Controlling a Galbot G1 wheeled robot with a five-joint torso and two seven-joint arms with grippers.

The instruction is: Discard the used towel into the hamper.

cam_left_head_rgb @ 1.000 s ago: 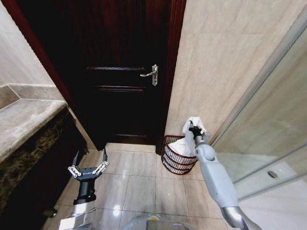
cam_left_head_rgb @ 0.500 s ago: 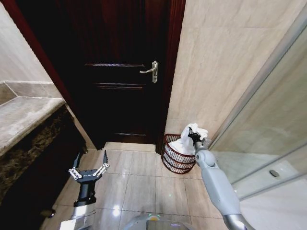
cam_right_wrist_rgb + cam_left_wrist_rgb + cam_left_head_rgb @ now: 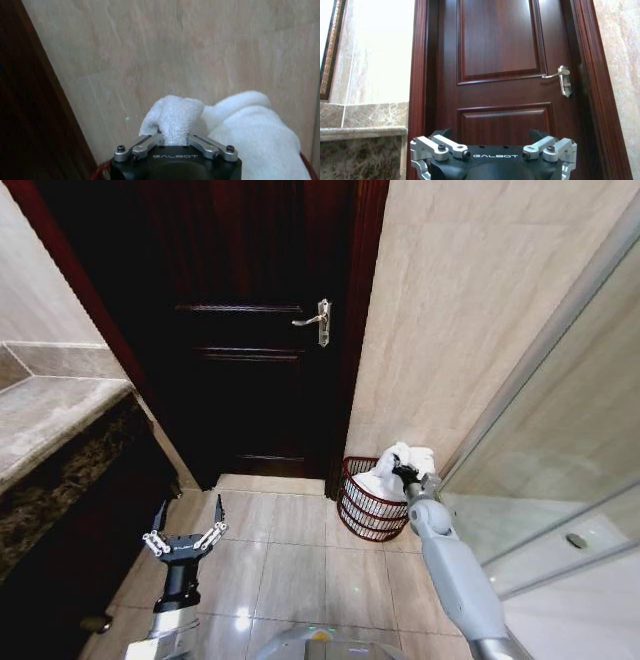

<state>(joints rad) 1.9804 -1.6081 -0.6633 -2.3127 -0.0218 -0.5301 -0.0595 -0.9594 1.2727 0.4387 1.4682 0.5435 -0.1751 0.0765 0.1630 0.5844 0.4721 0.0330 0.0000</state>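
The hamper is a small round reddish-brown openwork basket on the floor, in the corner between the dark door and the tiled wall. The white towel bunches over its rim, its lower part hanging into the basket. My right gripper is just above the hamper's rim, shut on a fold of the towel; in the right wrist view the cloth bulges out between the two fingers. My left gripper hangs open low on the left, over the floor, facing the door.
A dark wooden door with a metal handle fills the wall ahead. A stone counter runs along the left. A glass shower panel stands on the right. Tiled floor lies open between my arms.
My right gripper has lowered with the towel toward the hamper, so more cloth now rests on its rim. The left arm has stayed put. The head camera shifted slightly.
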